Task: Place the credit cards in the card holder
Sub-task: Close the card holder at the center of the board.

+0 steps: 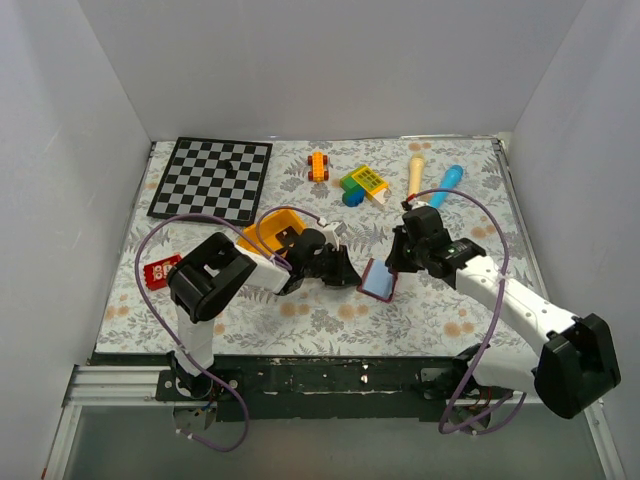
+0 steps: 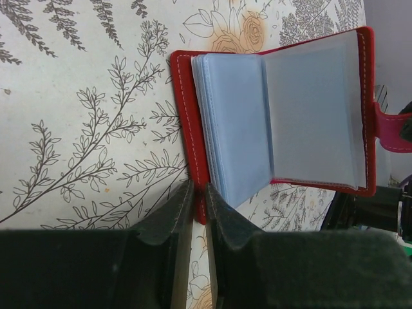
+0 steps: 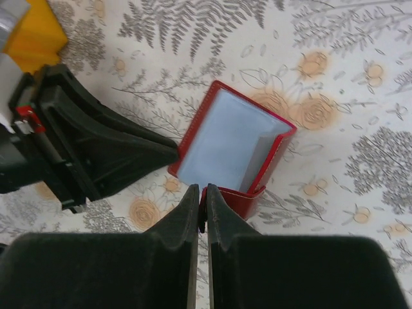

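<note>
The card holder [image 1: 380, 281] is a dark red folding case lying open on the floral cloth, with its pale blue pockets [image 2: 238, 122] facing up. My left gripper [image 1: 350, 272] comes in from the left. Its jaws [image 2: 199, 193] are pinched on the edge of the red cover. My right gripper [image 1: 397, 262] is on the other side, shut [image 3: 203, 193] on the red cover by the snap tab, which holds that flap [image 3: 273, 161] raised. The left gripper's black fingers [image 3: 116, 148] lie just left of the holder. No credit cards are in view.
A yellow bin [image 1: 275, 228] sits right behind the left gripper. A red packet [image 1: 160, 270] lies at the left edge. At the back are a chessboard [image 1: 212, 178], an orange toy car [image 1: 318, 166], a green-and-yellow block [image 1: 365, 183], a wooden peg [image 1: 416, 172] and a blue piece [image 1: 446, 185].
</note>
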Motion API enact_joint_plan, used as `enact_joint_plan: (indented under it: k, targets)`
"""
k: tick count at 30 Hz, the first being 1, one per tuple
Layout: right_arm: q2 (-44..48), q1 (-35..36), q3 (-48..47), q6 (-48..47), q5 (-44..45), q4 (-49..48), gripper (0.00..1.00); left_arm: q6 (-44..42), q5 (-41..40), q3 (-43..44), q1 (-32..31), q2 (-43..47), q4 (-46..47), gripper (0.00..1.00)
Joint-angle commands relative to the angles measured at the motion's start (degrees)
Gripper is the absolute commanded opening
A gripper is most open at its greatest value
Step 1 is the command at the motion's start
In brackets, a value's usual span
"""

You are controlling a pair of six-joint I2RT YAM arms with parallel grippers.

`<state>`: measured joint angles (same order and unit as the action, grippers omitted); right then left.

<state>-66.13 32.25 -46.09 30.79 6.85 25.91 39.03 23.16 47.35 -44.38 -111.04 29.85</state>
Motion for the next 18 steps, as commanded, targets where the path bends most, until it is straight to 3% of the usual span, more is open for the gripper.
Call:
enact_joint_plan:
  k: [1, 8, 16, 17, 18]
  targets:
    - [-3.5, -0.1, -4.4, -1.2, -6.2, -8.1, 0.01, -1.0, 0.4, -1.2, -0.8, -0.8, -0.6, 0.12]
    - [-12.3, -0.1, -5.1, 0.1, -12.0, -16.2, 0.01, -0.8, 0.4, -1.3, -0.8, -0.8, -0.4, 0.11]
    - [-21.2, 0.0, -1.6, 3.3, -12.9, -28.0, 0.01, -0.4, 0.4, -2.3, -0.9, -0.4, 0.1, 0.1]
    - [-22.4, 0.0, -1.6, 3.3, -13.4, -28.7, 0.03, -0.3, 0.4, -2.4, -0.9, -0.3, 0.2, 0.1]
    - [-23.7, 0.0, -1.8, 3.3, -13.5, -28.7, 0.12, -0.2, 0.4, -2.4, -0.8, -0.3, 0.2, 0.1]
